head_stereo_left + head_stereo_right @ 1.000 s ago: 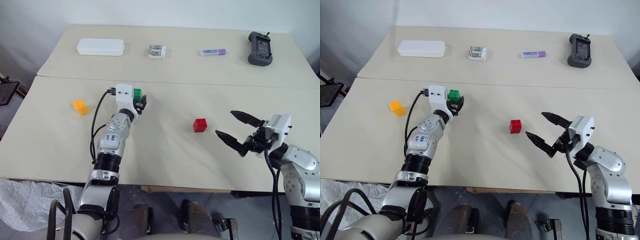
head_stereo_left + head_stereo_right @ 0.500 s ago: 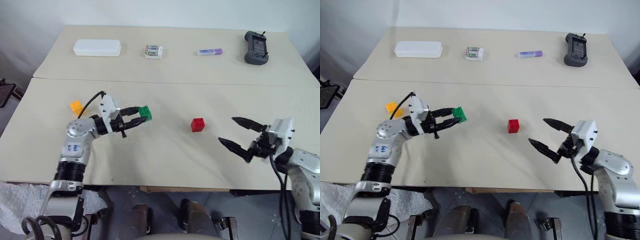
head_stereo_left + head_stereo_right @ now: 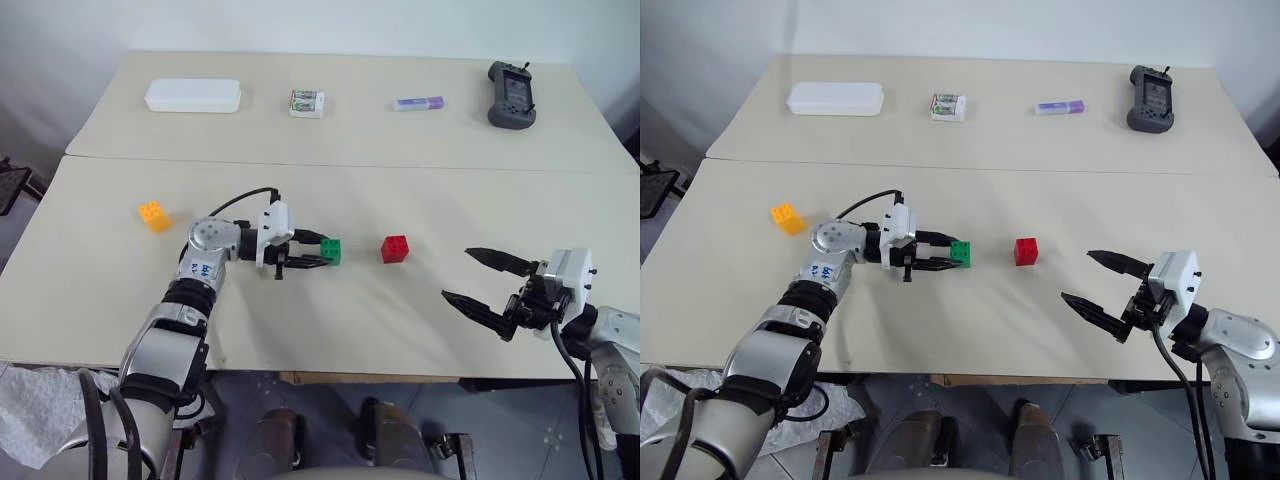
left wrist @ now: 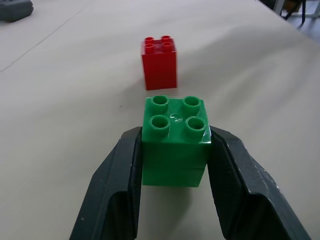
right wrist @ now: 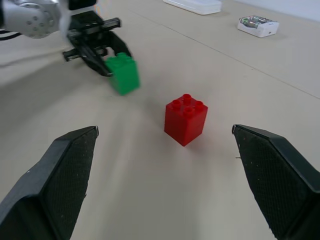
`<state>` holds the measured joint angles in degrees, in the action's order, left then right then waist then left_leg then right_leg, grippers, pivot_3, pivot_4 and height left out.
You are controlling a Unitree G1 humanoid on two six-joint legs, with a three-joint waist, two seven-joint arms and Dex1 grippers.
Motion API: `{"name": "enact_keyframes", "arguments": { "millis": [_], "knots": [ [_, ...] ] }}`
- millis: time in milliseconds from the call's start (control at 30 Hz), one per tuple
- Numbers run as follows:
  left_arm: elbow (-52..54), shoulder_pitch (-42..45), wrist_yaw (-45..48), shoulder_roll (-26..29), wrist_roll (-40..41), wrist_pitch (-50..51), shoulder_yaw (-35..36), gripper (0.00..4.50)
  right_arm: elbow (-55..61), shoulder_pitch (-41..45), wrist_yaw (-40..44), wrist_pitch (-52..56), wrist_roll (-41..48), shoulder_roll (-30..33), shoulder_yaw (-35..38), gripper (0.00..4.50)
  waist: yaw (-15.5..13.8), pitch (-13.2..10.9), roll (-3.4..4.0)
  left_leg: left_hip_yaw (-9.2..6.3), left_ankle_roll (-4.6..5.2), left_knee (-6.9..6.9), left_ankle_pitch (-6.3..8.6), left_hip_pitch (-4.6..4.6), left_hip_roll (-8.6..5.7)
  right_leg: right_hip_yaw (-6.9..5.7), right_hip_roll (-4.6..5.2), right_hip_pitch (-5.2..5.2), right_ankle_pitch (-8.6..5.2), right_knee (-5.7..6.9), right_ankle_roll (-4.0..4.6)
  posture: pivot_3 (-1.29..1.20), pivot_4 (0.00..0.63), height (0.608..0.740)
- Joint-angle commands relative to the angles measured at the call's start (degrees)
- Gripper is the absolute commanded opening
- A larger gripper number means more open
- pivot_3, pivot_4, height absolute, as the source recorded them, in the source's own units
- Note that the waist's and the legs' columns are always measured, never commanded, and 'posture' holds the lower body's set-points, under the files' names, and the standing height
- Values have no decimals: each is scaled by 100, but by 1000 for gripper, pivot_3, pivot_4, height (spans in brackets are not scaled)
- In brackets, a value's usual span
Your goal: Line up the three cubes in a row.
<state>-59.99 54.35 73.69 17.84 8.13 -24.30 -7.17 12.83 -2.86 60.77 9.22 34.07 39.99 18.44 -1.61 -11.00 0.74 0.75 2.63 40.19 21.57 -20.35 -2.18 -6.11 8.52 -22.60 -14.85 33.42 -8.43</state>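
i see the big pale worktop [image 3: 420, 180] first. at its far edge sit a long white case [image 3: 193, 95], a black controller [image 3: 511, 81], a small white-and-green box [image 3: 307, 103] and a purple tube [image 3: 418, 103]. i leave those alone.

my left arm reaches in from the side, and the left gripper [image 3: 318, 254] has its fingers pinching the green cube [image 3: 331, 251]. in the left wrist view one black finger [image 4: 117, 185] presses on each side of it, studs up. i cannot tell if the cube is touching the worktop or just above it.

my right gripper [image 3: 482, 283] waits off to the right near the front edge, with its fingers spread wide and nothing in them.

the red cube [image 3: 396, 249] stands on the worktop just beside the green one, with a small gap between them. the yellow-orange cube [image 3: 155, 215] sits well apart, over on the left side.

i think i am on the step of putting the green cube next to the red one. next i need to set it down flat, lined up with the red cube, then let go gently so it does not tip. after that the yellow-orange cube needs fetching to finish the row.
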Motion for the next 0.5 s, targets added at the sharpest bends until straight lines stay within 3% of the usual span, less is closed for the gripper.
{"name": "enact_keyframes", "arguments": {
  "millis": [33,300,500],
  "knots": [
    [-455,261,-71,-30,-145,-236,130,1481,280,-111,-92,32,140,-11,181,4500,1,-1,-1,0,0,0,0,0,0,0,0,0,0,0,0,0,150,740],
    [-932,518,108,-67,-303,-240,261,1481,362,-328,-192,-53,167,-71,239,4500,1,-1,-2,0,2,1,0,0,3,0,1,0,0,1,-1,0,150,740],
    [-973,585,144,47,-307,-212,446,3329,215,-369,-84,-235,140,-143,171,4500,5,-1,-2,0,2,1,0,0,4,0,0,-1,0,1,-1,0,150,740]
  ]
}}
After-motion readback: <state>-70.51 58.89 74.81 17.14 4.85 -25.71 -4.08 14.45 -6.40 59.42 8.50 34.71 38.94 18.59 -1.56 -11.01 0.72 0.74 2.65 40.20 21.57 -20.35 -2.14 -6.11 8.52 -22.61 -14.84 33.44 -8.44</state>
